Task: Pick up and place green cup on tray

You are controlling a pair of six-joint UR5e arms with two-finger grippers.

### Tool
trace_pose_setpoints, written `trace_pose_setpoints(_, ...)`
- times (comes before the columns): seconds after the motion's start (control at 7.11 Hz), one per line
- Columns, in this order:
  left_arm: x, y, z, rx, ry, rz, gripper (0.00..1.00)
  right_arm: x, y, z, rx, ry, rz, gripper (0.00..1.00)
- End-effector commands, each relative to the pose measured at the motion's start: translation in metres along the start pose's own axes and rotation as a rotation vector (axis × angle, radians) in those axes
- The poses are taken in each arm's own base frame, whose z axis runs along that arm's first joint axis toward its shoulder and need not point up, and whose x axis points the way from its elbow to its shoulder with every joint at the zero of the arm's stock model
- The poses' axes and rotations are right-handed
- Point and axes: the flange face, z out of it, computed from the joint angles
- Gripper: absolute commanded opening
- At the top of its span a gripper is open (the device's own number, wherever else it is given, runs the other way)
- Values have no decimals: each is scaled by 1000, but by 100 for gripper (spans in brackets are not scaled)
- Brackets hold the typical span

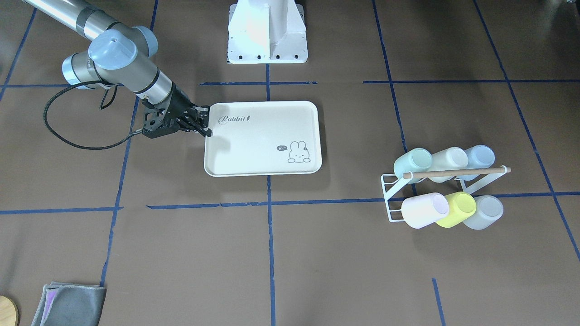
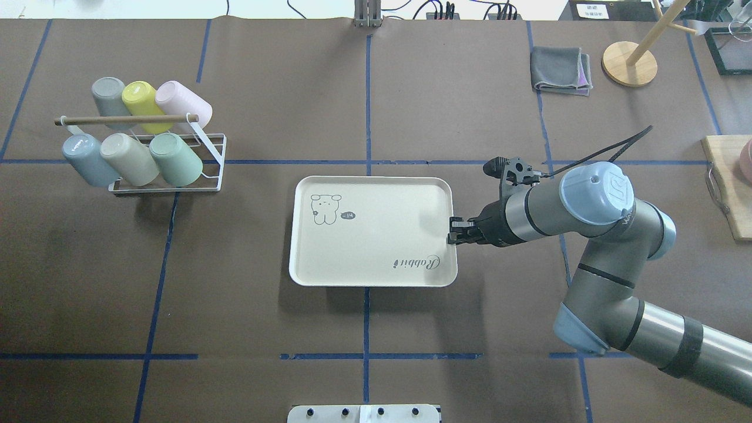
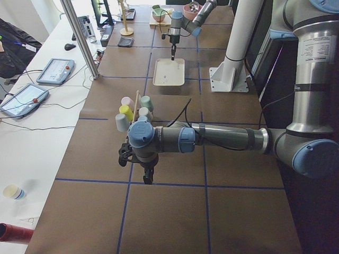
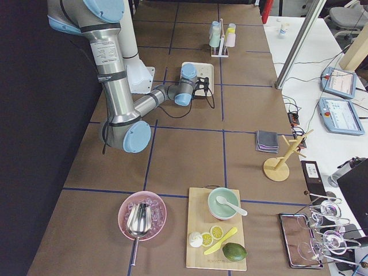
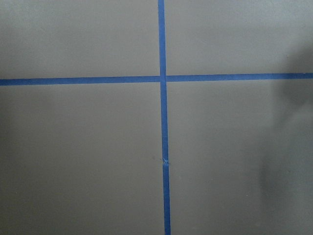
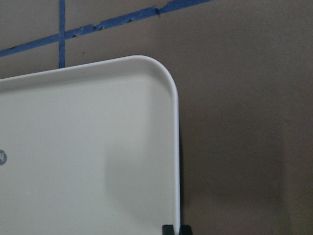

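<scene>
The green cup (image 1: 412, 163) (image 2: 176, 158) lies on its side in a white wire rack (image 2: 211, 147) with several other pastel cups, at the rack end nearest the tray. The cream tray (image 1: 263, 145) (image 2: 376, 247) (image 6: 73, 147) is held just above mid-table by my right gripper, with nothing on it. My right gripper (image 1: 206, 122) (image 2: 452, 230) (image 6: 176, 229) points down at the tray's edge by the "Rabbit" script, its fingertips close together astride the rim. My left gripper (image 3: 149, 177) hangs over bare table beyond the rack, seen only from the side; open or shut I cannot tell.
A folded grey cloth (image 2: 561, 70), a wooden stand (image 2: 628, 56) and a cutting board (image 2: 725, 188) sit on the robot's right side. The white robot base (image 1: 267, 31) stands behind the tray. Blue tape lines cross the brown table.
</scene>
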Motion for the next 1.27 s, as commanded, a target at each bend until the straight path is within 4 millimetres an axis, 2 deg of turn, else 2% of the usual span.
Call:
trace_pose_setpoints(0.0,1,0,-1,1,0,1,100,-6,9,9,-3,10,7,0)
trace_pose_setpoints(0.14,2,0,-2,3,0,4,100,-7,9,9,-1,9,8,2)
trace_pose_setpoints(0.28,2,0,-2,3,0,4,100,-7,10,9,-4,7,6,39)
trace_pose_setpoints(0.42,2,0,-2,4,0,5,100,-7,9,7,-2,3,5,99)
trace_pose_setpoints(0.7,4,-2,-4,7,0,7,100,-10,6,0,2,-7,2,100)
trace_pose_setpoints(0.84,7,-3,-6,12,-1,12,100,-12,2,-9,13,-18,2,100)
trace_pose_setpoints(1.12,37,-7,-33,68,-3,63,100,-9,-19,-34,38,23,40,100)
